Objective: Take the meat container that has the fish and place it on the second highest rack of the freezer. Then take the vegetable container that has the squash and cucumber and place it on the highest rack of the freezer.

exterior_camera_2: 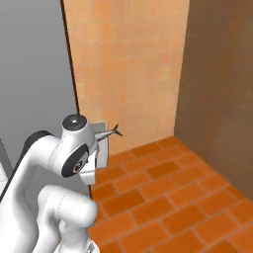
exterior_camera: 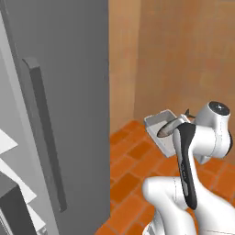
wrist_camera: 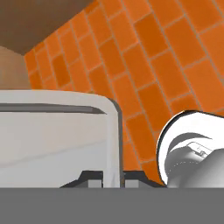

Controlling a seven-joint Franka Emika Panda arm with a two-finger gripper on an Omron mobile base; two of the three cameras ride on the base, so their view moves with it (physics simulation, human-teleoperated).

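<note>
The meat container (exterior_camera: 157, 123) is a shallow grey tray held up in the air above the tiled floor, and the fish (exterior_camera: 170, 127) lies in it. In the right base view the fish's tail (exterior_camera_2: 115, 130) pokes out past the meat container (exterior_camera_2: 103, 154) behind my arm. In the hand view my gripper (wrist_camera: 113, 177) is shut on the meat container's rim, with the grey wall (wrist_camera: 57, 131) rising between the two dark fingertips (wrist_camera: 93, 178). The freezer's grey door (exterior_camera: 73, 82) with its long handle (exterior_camera: 43, 133) stands to the left. The vegetable container is out of view.
White racks (exterior_camera: 13, 179) show at the lower left beside the door. An orange brick floor (exterior_camera_2: 163, 192) spreads below. A tan wall (exterior_camera_2: 128, 69) stands behind and a brown wall (exterior_camera_2: 222, 84) closes the right side. My own white arm (exterior_camera: 202, 137) covers the hand.
</note>
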